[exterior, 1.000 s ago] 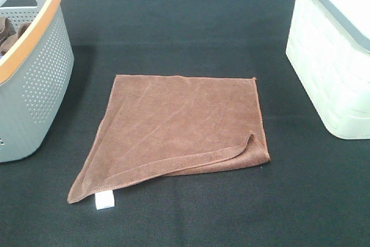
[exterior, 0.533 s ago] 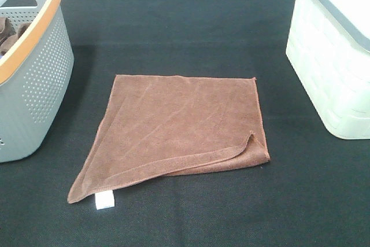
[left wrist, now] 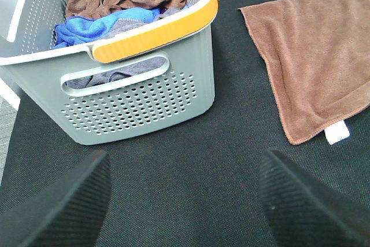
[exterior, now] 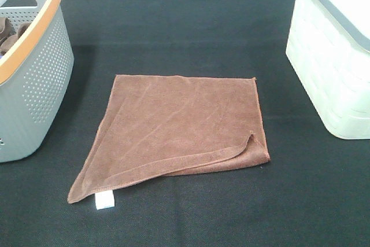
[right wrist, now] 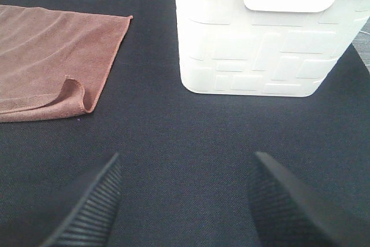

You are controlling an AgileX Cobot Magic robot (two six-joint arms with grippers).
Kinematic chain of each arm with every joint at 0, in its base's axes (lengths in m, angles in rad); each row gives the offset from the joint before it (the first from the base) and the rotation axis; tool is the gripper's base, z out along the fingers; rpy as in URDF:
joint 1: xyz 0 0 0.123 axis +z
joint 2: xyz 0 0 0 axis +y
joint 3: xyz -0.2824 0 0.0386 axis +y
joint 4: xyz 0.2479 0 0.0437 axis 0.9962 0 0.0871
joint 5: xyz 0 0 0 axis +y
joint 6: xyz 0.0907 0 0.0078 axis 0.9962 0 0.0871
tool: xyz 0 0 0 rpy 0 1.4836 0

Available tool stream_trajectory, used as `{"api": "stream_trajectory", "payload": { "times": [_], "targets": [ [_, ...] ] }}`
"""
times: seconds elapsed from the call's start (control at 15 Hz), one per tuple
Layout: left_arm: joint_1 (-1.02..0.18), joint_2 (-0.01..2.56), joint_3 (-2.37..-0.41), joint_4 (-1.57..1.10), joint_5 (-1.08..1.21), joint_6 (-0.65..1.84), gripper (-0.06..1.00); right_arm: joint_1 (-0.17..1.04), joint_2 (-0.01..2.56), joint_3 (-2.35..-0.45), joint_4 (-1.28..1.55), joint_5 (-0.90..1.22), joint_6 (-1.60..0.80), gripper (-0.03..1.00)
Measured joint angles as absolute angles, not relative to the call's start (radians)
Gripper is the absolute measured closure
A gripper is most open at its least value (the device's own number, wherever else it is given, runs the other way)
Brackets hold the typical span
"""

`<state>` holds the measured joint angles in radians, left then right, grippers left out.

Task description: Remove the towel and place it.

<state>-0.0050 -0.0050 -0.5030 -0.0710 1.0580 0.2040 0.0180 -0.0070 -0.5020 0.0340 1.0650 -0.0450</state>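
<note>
Your towel [exterior: 179, 128] lies flat on the table [exterior: 191, 39], apart from both grippers. Left gripper [left wrist: 184, 201] stands wide and empty, the tagged corner ahead of it. Right gripper [right wrist: 184, 201] likewise wide, the folded corner ahead. Neither looks clearly nearer.

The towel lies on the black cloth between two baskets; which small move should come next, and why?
Probably the right gripper should move toward the towel, to its folded corner. Both grippers are open and empty, the left gripper too, and that raised fold, on the white basket side, looks easiest to pinch.
</note>
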Motion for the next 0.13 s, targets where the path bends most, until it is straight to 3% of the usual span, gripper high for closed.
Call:
{"api": "stream_trajectory", "payload": {
  "times": [0.13],
  "targets": [
    [-0.005, -0.005, -0.503, -0.071, 1.058, 0.204, 0.25, 0.018, -0.007, -0.502, 0.034, 1.065, -0.045, 0.36]
  ]
}}
